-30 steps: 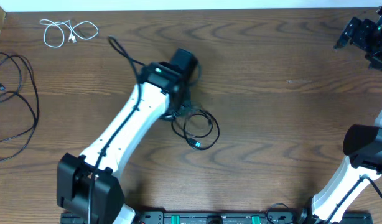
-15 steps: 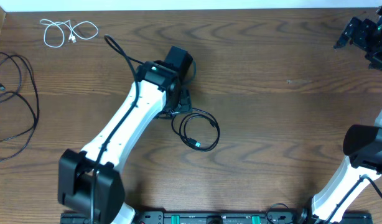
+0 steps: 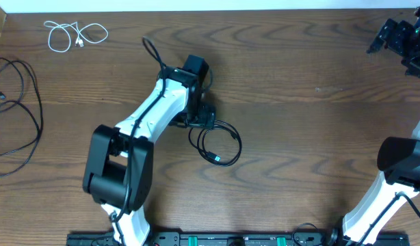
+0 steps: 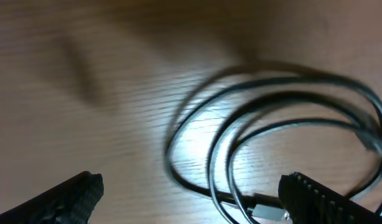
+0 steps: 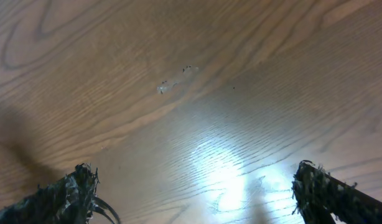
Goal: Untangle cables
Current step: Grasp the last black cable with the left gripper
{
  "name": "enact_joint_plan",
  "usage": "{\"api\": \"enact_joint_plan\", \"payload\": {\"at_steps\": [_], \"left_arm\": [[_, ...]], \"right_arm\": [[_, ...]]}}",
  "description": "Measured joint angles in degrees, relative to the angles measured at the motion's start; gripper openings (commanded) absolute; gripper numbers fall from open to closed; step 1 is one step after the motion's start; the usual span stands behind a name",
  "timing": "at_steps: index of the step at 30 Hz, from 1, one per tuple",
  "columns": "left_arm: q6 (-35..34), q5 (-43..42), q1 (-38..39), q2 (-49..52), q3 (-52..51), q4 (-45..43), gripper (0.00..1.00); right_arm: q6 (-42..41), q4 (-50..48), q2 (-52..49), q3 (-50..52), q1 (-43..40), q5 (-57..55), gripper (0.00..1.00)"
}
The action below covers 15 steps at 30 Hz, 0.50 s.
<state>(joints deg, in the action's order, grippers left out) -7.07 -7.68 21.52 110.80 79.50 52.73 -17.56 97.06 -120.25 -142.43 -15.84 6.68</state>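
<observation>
A short black cable (image 3: 217, 143) lies coiled on the wood at mid-table; in the left wrist view its loops (image 4: 272, 118) and a small plug (image 4: 265, 211) rest flat. My left gripper (image 3: 202, 117) hovers at the coil's upper left edge. It is open (image 4: 191, 208), its fingers (image 4: 60, 199) set wide either side of the lower strands, gripping nothing. A short white cable (image 3: 74, 34) sits loosely looped at the far left. A longer black cable (image 3: 22, 102) sprawls along the left edge. My right gripper (image 3: 395, 37) is at the far right corner, open (image 5: 197, 199) over bare wood.
The table's far edge (image 3: 210, 9) meets a white strip. Both arm bases stand at the near edge, the left arm's upper link (image 3: 121, 164) reaching diagonally toward the coil. A small pale mark (image 5: 172, 81) shows on the wood below the right gripper.
My left gripper has spread from partly closed to wide open above the coil, and the left arm has folded more upright. The coil stays on the table. The right arm is unmoved.
</observation>
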Motion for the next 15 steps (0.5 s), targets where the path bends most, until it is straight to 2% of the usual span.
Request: {"api": "enact_joint_plan", "payload": {"at_steps": [6,15], "left_arm": [[6.5,-3.5,0.1,1.7,0.0,-0.2,0.95],[8.7,-4.3,0.1,2.4,-3.3,-5.5,0.95]], "right_arm": [[0.0,0.0,0.0,0.0,0.0,0.0,0.99],[0.0,0.0,0.0,0.0,0.0,0.0,0.99]]}}
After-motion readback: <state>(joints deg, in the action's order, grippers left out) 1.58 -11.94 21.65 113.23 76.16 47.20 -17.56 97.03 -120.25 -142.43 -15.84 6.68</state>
